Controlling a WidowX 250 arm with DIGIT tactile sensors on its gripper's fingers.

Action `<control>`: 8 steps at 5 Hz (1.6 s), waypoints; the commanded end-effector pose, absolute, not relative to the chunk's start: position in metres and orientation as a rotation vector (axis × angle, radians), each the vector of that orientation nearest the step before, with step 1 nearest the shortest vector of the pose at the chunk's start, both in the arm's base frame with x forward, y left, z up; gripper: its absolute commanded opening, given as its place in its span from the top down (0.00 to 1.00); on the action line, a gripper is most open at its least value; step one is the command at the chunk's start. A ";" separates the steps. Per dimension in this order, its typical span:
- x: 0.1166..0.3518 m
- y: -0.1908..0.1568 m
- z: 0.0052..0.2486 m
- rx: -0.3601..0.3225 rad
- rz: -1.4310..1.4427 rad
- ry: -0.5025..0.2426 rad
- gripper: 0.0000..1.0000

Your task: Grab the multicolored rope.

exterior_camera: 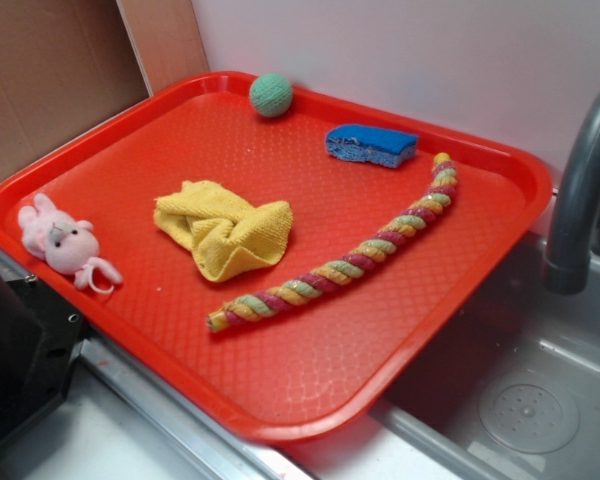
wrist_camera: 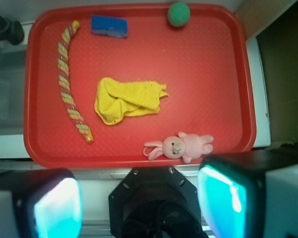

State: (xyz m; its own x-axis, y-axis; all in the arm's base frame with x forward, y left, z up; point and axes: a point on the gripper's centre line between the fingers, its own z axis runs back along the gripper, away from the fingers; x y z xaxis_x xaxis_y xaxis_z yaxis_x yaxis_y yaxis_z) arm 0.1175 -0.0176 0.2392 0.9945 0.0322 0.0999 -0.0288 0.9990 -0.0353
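Claw [wrist_camera: 139, 203] wide open, empty.
We see its fingers [wrist_camera: 57, 206] spread above the tray's [wrist_camera: 218, 89] near edge, well apart from the multicolored rope [wrist_camera: 69, 82].

Your gripper [wrist_camera: 141, 198] is hanging with its jaws spread wide, and nothing is sitting between them. In the wrist view you are seeing its two fingers [wrist_camera: 54, 206] as blurred, cyan-glowing blocks at the lower left and lower right of the frame, with the dark base of your arm showing between and well below them. In the exterior view only a dark piece of your arm [exterior_camera: 20, 350] is showing at the lower left edge, too cropped to tell its pose.
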 end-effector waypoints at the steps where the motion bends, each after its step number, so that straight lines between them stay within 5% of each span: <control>1: 0.219 -0.086 0.172 0.001 -0.297 -0.097 0.00; 2: 0.255 -0.117 0.146 0.027 -0.414 -0.210 0.00; 3: 0.265 -0.143 0.126 0.075 -0.476 -0.197 0.00; 4: 0.253 -0.162 0.108 0.040 -0.477 -0.184 0.00; 5: 0.238 -0.171 0.087 0.034 -0.372 -0.077 0.00; 6: 0.231 -0.155 0.077 0.018 -0.309 -0.047 0.00; 8: 0.232 -0.145 0.078 -0.034 -0.256 -0.103 0.00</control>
State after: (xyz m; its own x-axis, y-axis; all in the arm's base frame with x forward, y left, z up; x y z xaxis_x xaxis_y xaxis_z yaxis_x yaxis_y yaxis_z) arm 0.2270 -0.1366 0.0616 0.9660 -0.2523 0.0572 0.2531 0.9674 -0.0070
